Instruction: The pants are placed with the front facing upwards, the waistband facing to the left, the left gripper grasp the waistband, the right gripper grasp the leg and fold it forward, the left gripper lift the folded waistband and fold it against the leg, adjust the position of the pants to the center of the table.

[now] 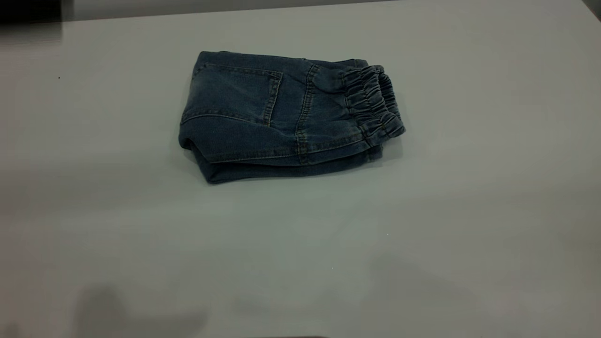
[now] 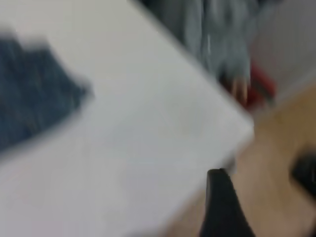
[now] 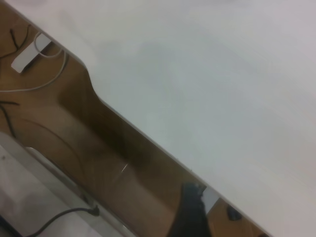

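Observation:
The pants (image 1: 281,117) lie folded into a compact bundle on the white table (image 1: 300,244), a little behind its middle. The rear patch pocket faces up. The gathered waistband (image 1: 373,103) is at the bundle's right end. Of the leg (image 1: 263,170), only a folded layer shows under the front edge. Only the left gripper appears in the exterior view. In the blurred left wrist view, the left gripper (image 2: 222,207) hangs past the table's corner, far from the pants (image 2: 29,89). The right wrist view has the right gripper (image 3: 190,212) beyond the table's edge (image 3: 148,133), over the floor, with no denim in sight.
Wide bare tabletop surrounds the bundle on all sides. A white power strip (image 3: 29,52) and cables lie on the wooden floor beside the table. Beyond the table's corner, the left wrist view shows a blurred grey shape (image 2: 217,39) and something red (image 2: 259,91).

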Controlling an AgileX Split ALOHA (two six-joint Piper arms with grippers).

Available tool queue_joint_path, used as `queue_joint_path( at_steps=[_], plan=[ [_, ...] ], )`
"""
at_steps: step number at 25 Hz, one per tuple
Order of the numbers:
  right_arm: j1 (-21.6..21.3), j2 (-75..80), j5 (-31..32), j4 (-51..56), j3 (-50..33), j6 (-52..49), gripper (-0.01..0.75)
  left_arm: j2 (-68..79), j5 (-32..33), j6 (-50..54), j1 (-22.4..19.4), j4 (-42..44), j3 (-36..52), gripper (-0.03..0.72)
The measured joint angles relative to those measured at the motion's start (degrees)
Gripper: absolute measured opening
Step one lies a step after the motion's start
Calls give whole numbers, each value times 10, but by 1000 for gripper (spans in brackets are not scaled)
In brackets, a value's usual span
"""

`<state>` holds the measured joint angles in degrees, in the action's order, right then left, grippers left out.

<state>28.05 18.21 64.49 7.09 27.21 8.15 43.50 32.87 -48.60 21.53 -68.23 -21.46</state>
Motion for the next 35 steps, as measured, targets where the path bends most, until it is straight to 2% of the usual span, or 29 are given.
queue_joint_path(
  at_steps=[6, 10, 14, 18, 25, 31, 35],
  plan=[
    [0, 0, 0, 0, 0, 0, 500, 0, 126, 242, 0, 315, -42, 392],
    [0, 0, 0, 0, 0, 0, 500, 0, 220, 346, 0, 489, -112, 392],
    [0, 0, 0, 0, 0, 0, 500, -1, 307, 443, 0, 630, -122, 392],
    [0, 0, 0, 0, 0, 0, 500, -1, 338, 477, 0, 658, -122, 392],
    [0, 0, 0, 1, 0, 0, 500, -25, 330, 475, 0, 659, -86, 392],
    [0, 0, 0, 1, 0, 0, 500, -92, 295, 465, 0, 659, -75, 392],
    [0, 0, 0, 1, 0, 0, 500, -137, 305, 465, 0, 659, -75, 392]
  ],
)
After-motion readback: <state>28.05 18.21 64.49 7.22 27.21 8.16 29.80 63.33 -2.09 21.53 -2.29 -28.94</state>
